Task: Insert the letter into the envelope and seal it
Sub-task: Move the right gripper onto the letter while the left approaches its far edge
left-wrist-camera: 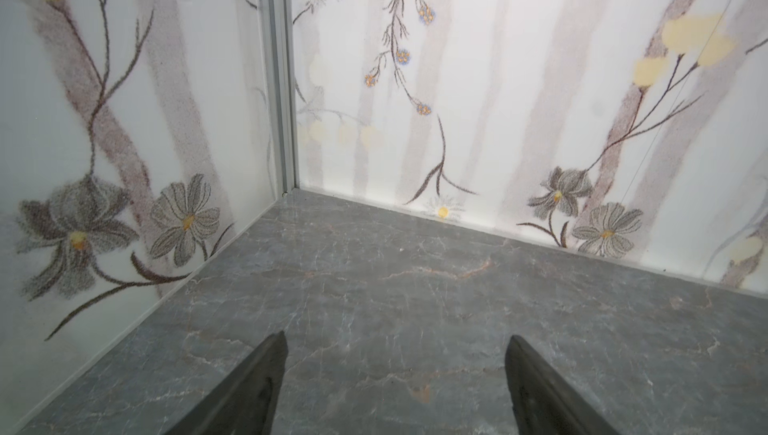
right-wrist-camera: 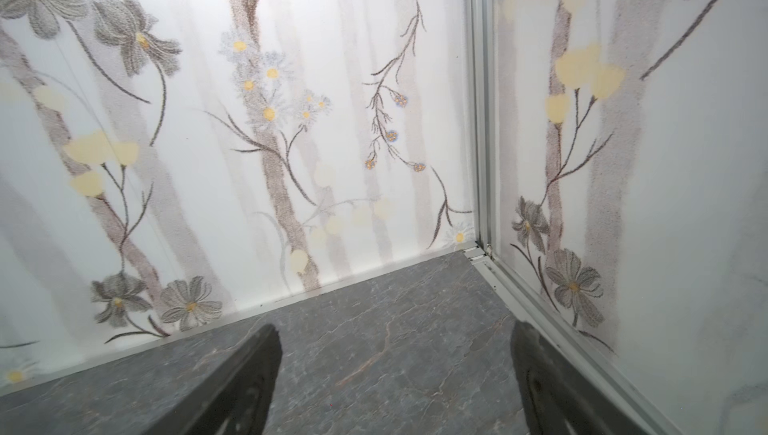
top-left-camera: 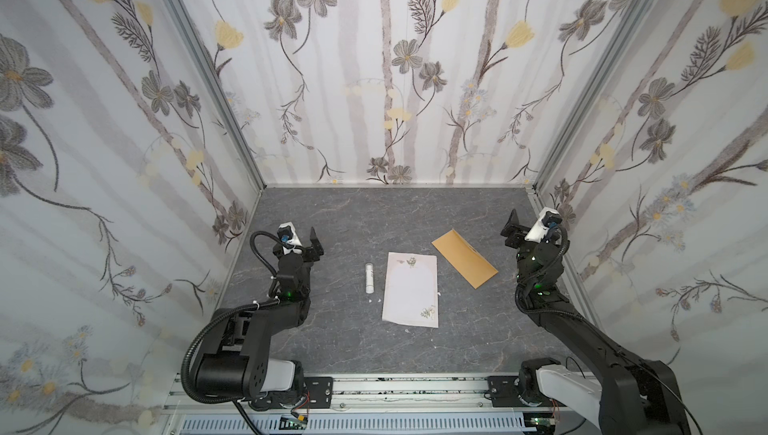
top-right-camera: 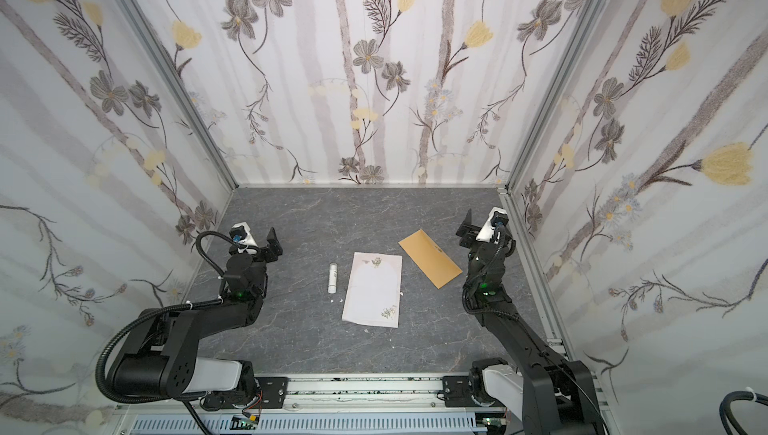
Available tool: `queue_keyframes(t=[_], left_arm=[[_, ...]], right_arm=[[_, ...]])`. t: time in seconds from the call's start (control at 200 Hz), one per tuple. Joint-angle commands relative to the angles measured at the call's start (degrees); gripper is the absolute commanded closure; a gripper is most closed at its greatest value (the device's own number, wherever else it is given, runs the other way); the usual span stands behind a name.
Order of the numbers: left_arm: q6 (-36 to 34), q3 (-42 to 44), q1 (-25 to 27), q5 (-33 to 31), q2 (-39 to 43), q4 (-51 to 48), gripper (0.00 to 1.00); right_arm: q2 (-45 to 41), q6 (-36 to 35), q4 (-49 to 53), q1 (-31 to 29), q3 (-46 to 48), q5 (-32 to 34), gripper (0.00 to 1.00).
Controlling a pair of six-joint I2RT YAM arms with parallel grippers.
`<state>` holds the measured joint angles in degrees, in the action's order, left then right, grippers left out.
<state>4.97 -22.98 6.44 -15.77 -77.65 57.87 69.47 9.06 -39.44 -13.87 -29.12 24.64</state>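
Floral wall panels [top-left-camera: 395,80] box in the scene, and below them the dark grey marbled tabletop [top-left-camera: 353,221] runs wide across both top views. The left arm [top-left-camera: 249,329] sits folded by its side wall, the right arm [top-left-camera: 582,329] by the opposite one, both well apart from the paperwork. In the wrist views the left gripper [left-wrist-camera: 397,337] has its jaws spread wide with only bare tabletop between them, and the right gripper [right-wrist-camera: 397,327] is just as released, grasping nothing. At centre lies the letter [top-left-camera: 410,289] [top-right-camera: 372,289], flat and print side up, with a floral sprig at 2 corners. Just beside its far right corner is the kraft-brown envelope [top-left-camera: 464,257] [top-right-camera: 430,257], flat and set diagonally. Left of the letter lies 1 small white tube [top-left-camera: 368,278], with tiny white scraps [top-left-camera: 370,300] at its near end.
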Motion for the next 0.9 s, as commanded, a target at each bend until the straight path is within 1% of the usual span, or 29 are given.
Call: queue_keyframes(t=[0.0,0.105,0.195,0.26,0.345,0.395,0.475,0.52,0.545,0.565,0.585,0.635,0.735,0.894], left_arm=[[5.95,-5.33,1.79,-2.37,2.66,-16.41,0.17],[12.48,-11.62,3.49,4.31,3.68,-26.5,0.18],[16.97,-15.99,6.14,10.17,2.9,-33.59,0.21],[18.03,-18.46,8.97,11.12,1.67,-38.0,0.22],[17.46,-21.95,12.11,11.94,-0.6,-43.93,0.23],[17.04,-23.5,13.38,12.6,-1.9,-46.59,0.26],[18.11,-23.66,14.3,14.86,-2.77,-46.97,0.27],[19.23,-23.43,14.44,15.9,-3.07,-46.97,0.28],[19.43,-23.42,14.56,16.63,-3.23,-46.97,0.28],[19.61,-23.42,14.77,16.83,-3.34,-47.02,0.28],[19.83,-23.4,14.88,16.83,-3.45,-46.99,0.28],[20.58,-23.42,15.06,16.64,-3.85,-46.97,0.27],[20.77,-24.38,15.26,17.8,-5.4,-46.97,0.27],[21.08,-25.65,15.69,18.33,-7.15,-46.97,0.27]], right_arm=[[-2.36,2.83,17.96,-7.87,-2.0,8.04,0.12],[-3.99,9.14,23.12,-14.92,-2.38,5.02,0.13],[-3.55,13.57,26.35,-20.14,-2.0,3.86,0.15],[-2.21,16.57,28.36,-23.47,-1.71,2.07,0.18],[0.81,19.23,30.84,-27.25,-1.85,-0.28,0.23],[2.88,20.09,32.09,-29.12,-2.07,-2.57,0.26],[6.18,21.67,34.77,-31.79,-2.8,-5.19,0.33],[7.87,22.09,35.48,-32.69,-2.95,-8.16,0.34],[8.75,22.4,35.89,-32.71,-3.08,-9.77,0.37],[9.37,22.55,36.27,-32.71,-3.14,-10.97,0.39],[9.99,22.79,36.68,-34.47,-3.19,-11.99,0.41],[11.31,23.62,37.15,-35.19,-3.17,-14.31,0.46],[14.21,24.68,36.19,-35.96,-2.82,-19.67,0.5],[18.26,25.48,37.31,-37.04,-3.49,-23.73,0.62]])
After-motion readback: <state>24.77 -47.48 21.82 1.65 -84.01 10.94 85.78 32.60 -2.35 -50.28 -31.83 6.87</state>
